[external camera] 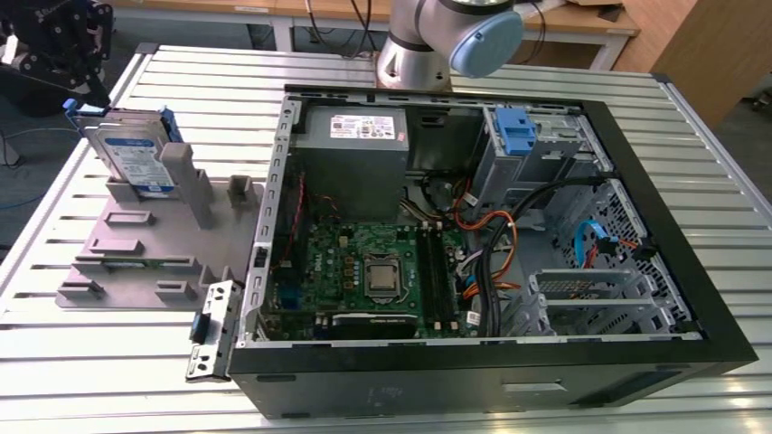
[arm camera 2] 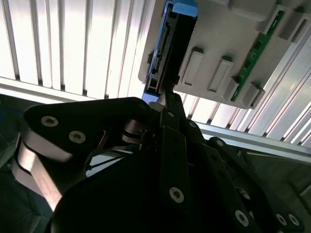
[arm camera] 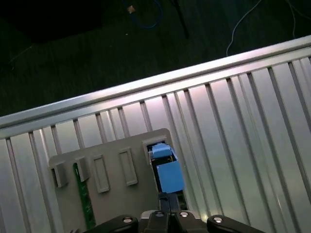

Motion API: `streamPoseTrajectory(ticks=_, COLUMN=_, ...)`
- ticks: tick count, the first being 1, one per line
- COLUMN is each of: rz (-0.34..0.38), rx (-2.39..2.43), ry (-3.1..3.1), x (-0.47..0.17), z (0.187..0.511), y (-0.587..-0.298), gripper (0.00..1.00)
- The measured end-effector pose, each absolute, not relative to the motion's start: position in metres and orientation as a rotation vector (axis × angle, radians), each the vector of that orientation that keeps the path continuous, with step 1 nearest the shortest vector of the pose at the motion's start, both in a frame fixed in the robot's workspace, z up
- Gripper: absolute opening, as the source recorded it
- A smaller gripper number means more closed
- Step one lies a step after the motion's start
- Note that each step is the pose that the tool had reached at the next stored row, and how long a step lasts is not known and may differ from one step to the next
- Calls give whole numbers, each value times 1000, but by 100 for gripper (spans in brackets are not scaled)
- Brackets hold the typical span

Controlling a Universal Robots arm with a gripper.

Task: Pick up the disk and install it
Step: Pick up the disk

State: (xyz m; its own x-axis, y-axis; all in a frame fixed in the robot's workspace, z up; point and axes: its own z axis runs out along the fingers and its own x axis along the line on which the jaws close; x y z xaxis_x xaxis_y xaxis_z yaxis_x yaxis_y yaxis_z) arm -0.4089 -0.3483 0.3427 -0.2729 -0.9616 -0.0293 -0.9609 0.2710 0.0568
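Disk: you see it standing on edge in the grey fixture, on the slatted table, at the exterior view's left of the open computer case.
Gripper: right at the disk's upper end; you cannot tell whether it is clamped.

The disk is silver with a white-and-blue label and blue rails; its holder is pale grey. The counter is silvery, ribbed in parallel slats. The computer case is black, its board green, its latch bright blue. The hand is black.
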Motion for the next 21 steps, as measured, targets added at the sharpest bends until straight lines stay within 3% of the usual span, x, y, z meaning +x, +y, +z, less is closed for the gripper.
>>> streamPoseTrajectory(ticks=21, rz=-98, rx=2010, ry=-2394, x=-390, z=340, y=-348, gripper=11)
